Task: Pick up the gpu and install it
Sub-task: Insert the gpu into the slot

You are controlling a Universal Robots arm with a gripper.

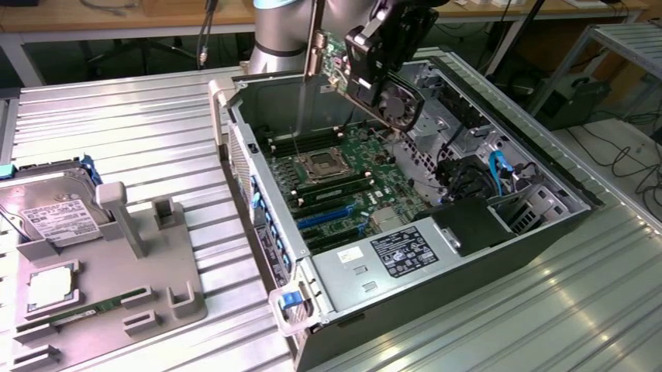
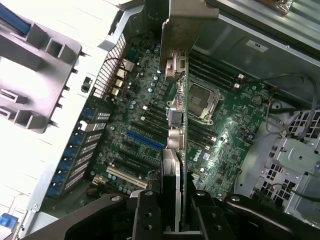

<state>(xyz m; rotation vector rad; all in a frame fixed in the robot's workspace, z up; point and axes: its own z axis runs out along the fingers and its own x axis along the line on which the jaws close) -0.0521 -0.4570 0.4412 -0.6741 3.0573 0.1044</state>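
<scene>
Wrist view: my black two-finger gripper (image 2: 174, 205) pinches the thin black fan-faced gpu (image 2: 176, 125) with its silver end bracket (image 2: 181, 30) edge-on, in the air above the green motherboard (image 2: 225, 135), seated in no slot. Risk, as I judge it: the card hangs tilted, so coming down off line with the long blue expansion slot (image 2: 144, 140) could jam its edge or snag the bracket on the perforated rear wall (image 2: 107, 70). Farther off, blue cables (image 1: 497, 167) hang beside the board; the silver hard drive (image 1: 52, 221) lies well apart on the grey tray (image 1: 155, 263).
</scene>
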